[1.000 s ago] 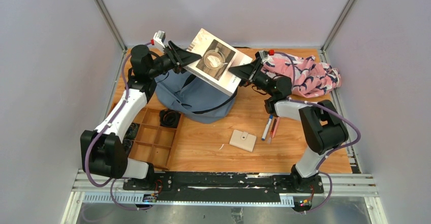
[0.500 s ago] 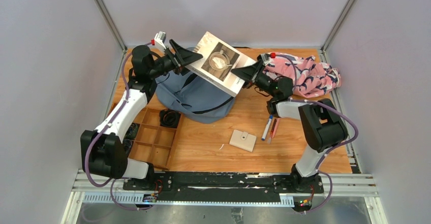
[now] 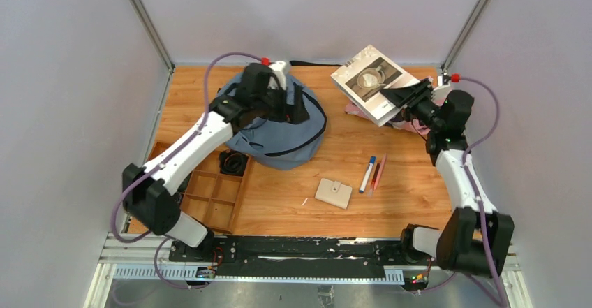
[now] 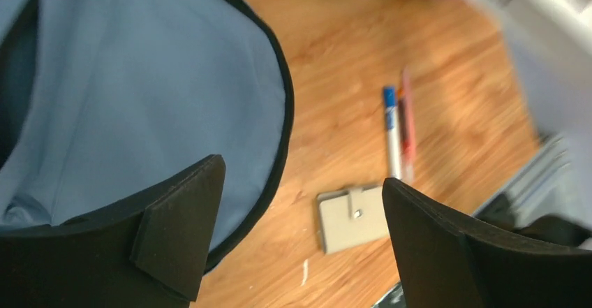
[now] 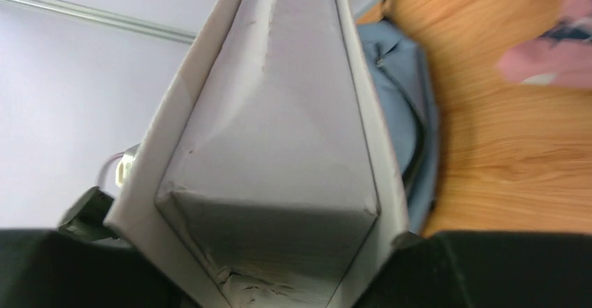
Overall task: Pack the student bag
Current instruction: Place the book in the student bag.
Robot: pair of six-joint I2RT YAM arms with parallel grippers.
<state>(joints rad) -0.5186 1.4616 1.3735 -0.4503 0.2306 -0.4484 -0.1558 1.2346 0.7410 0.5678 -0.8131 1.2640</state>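
The left pincer [image 3: 296, 105] stands wide open just above the bag [image 3: 279, 139], which slumps at the far middle of the tabletop [image 3: 335, 172]. The right pincer [image 3: 408, 97] grips a book [image 3: 368, 79] by its edge, aloft at far right, apart from the bag.

**Fig. Contents of the workspace, counted by kind.** One table [image 3: 419, 210] is bearing the items. One student bag [image 3: 279, 137] is showing, along with one wooden tray [image 3: 209, 189] divided into compartments, one beige wallet [image 3: 334, 193] and one small black object [image 3: 234, 161] whose kind is unclear. Writing tools are numbering three: one blue-and-white marker [image 3: 366, 174], one dark red pen and one pink pen. One book [image 3: 368, 79] and one pink patterned cloth [image 5: 551, 56] are also appearing. Two arms are standing in view, one left arm [image 3: 188, 147] and one right arm [image 3: 461, 175], carrying one left gripper [image 4: 300, 182] and one right gripper [image 3: 406, 97], each having two fingers.
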